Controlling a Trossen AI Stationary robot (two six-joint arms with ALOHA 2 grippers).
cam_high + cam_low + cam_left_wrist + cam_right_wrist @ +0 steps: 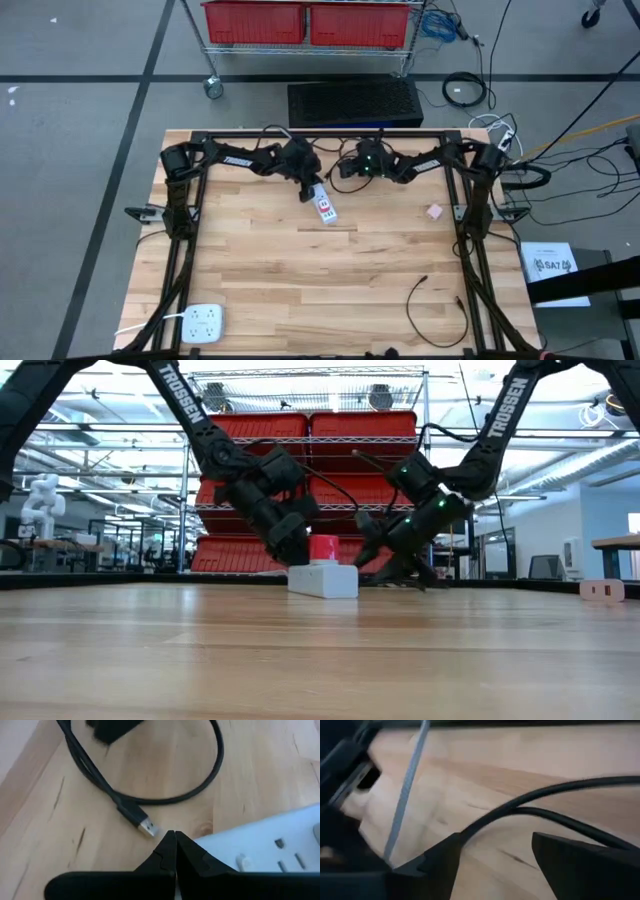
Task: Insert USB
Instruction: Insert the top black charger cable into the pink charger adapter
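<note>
- Left gripper [175,837] pressed tip-down on the far end of the power strip [325,205], fingers squeezed together with nothing between them (a pinning hold, by the look of it, to stop the strip sliding when a plug is pushed in).
- USB plug [146,826] lying loose on the table [380,290] just beside the strip, metal tip pointing toward it but not yet touching; cable [165,795] looping away from the strip.
- Right gripper [492,857] low to the table, right of the strip, fingers spread wide over a run of black cable without closing on it; likely lining up for a fresh hold.
- Insertion judged not yet begun: plug still apart from any socket.
- Red block [323,547] standing up from the strip's top in the low view.
- Red bins [305,22] on a wire cart beyond the table, well behind the strip; contents not visible.
- Second white outlet block [203,323] near the table's front left corner, far from the strip, unused.
- Small pink block [434,211] right of the strip, untouched.
</note>
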